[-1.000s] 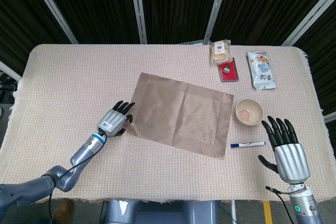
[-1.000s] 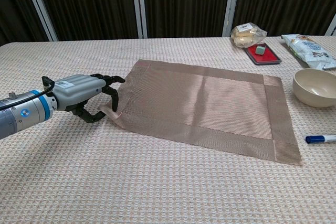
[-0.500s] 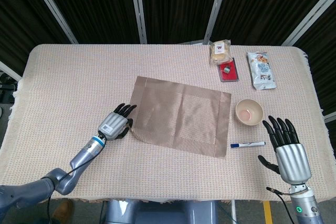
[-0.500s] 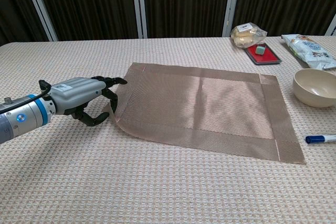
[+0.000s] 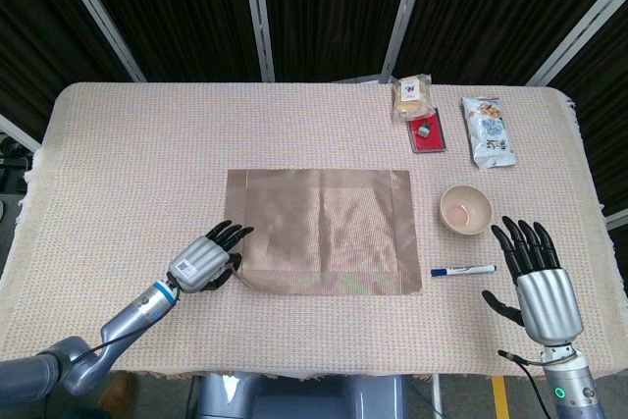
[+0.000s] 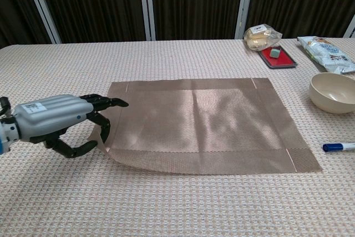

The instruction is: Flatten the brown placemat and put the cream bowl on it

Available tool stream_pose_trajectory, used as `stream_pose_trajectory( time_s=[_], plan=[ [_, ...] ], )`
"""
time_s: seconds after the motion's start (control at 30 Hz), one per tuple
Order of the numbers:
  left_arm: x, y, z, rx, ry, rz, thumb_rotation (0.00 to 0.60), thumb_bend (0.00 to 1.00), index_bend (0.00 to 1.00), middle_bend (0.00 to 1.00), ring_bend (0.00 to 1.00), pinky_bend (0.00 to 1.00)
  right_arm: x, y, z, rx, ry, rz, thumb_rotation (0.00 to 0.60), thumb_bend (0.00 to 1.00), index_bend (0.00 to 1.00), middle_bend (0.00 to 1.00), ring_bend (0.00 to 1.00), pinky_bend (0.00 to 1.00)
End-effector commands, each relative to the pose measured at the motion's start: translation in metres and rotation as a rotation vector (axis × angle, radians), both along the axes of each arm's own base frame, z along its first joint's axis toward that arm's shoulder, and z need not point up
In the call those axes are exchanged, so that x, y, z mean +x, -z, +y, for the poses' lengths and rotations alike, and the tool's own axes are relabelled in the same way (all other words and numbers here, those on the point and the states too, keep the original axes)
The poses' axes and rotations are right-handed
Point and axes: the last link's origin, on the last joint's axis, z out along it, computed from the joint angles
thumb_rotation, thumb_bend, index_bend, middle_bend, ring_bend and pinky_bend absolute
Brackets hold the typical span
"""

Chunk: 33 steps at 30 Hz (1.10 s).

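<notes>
Gripping brown placemat (image 6: 199, 123) corner, apparently: left hand (image 6: 61, 120); right hand (image 5: 538, 277) spread.

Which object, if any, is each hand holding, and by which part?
The left hand pinches the brown placemat by its near-left corner, lifted slightly. The right hand holds nothing.

Lab test cell, not a home.
Enclosed by black curtain panels (image 5: 324, 7) hung between bare aluminium frame struts (image 5: 257, 12). Single table under a beige woven cloth (image 5: 137, 164), edge fraying at the sides. Staged with loose props: wrapped snacks (image 5: 487, 130), red tray (image 5: 427, 133), blue marker (image 5: 463, 269). Floor and cabling visible past the front edge.
</notes>
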Motion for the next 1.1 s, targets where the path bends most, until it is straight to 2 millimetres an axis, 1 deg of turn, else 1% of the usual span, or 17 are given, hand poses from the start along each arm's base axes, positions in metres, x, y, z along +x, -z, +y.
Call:
stream_pose_trajectory(
  time_s=[0.03, 0.27, 0.43, 0.5, 0.57, 0.73, 0.87, 0.97, 1.1],
  plan=[
    [-0.006, -0.010, -0.022, -0.035, 0.054, 0.046, 0.600, 0.50, 0.68, 0.00, 0.00, 0.00, 0.000, 0.000, 0.001, 0.000, -0.002, 0.001, 0.600, 0.00, 0.00, 0.00, 0.00, 0.00],
    [-0.013, -0.021, -0.052, -0.086, 0.147, 0.102, 0.600, 0.51, 0.69, 0.00, 0.00, 0.00, 0.001, 0.000, 0.002, -0.004, -0.007, 0.001, 0.600, 0.00, 0.00, 0.00, 0.00, 0.00],
    [-0.026, -0.029, -0.065, -0.107, 0.175, 0.142, 0.600, 0.51, 0.69, 0.00, 0.00, 0.00, 0.002, 0.000, 0.003, -0.004, -0.010, 0.003, 0.600, 0.00, 0.00, 0.00, 0.00, 0.00],
    [-0.037, -0.039, -0.065, -0.091, 0.187, 0.183, 0.600, 0.51, 0.69, 0.00, 0.00, 0.00, 0.002, 0.000, 0.003, -0.004, -0.011, 0.003, 0.600, 0.00, 0.00, 0.00, 0.00, 0.00],
    [-0.046, -0.047, -0.060, -0.059, 0.185, 0.214, 0.600, 0.51, 0.69, 0.00, 0.00, 0.00, 0.003, 0.000, 0.003, -0.004, -0.012, 0.002, 0.600, 0.00, 0.00, 0.00, 0.00, 0.00],
    [-0.061, -0.061, -0.046, 0.004, 0.117, 0.211, 0.600, 0.51, 0.69, 0.00, 0.00, 0.00, 0.004, 0.000, 0.003, -0.004, -0.016, 0.002, 0.600, 0.00, 0.00, 0.00, 0.00, 0.00],
    [-0.064, -0.061, -0.046, -0.002, 0.083, 0.173, 0.600, 0.51, 0.69, 0.00, 0.00, 0.00, 0.004, 0.001, 0.002, -0.004, -0.014, 0.003, 0.600, 0.00, 0.00, 0.00, 0.00, 0.00],
    [-0.062, -0.054, -0.051, -0.025, 0.084, 0.149, 0.600, 0.51, 0.69, 0.00, 0.00, 0.00, 0.005, 0.001, 0.002, -0.004, -0.015, 0.003, 0.600, 0.00, 0.00, 0.00, 0.00, 0.00],
    [-0.061, -0.049, -0.050, -0.023, 0.096, 0.150, 0.600, 0.51, 0.69, 0.00, 0.00, 0.00, 0.004, 0.001, 0.002, -0.003, -0.014, 0.002, 0.600, 0.00, 0.00, 0.00, 0.00, 0.00]
  ],
)
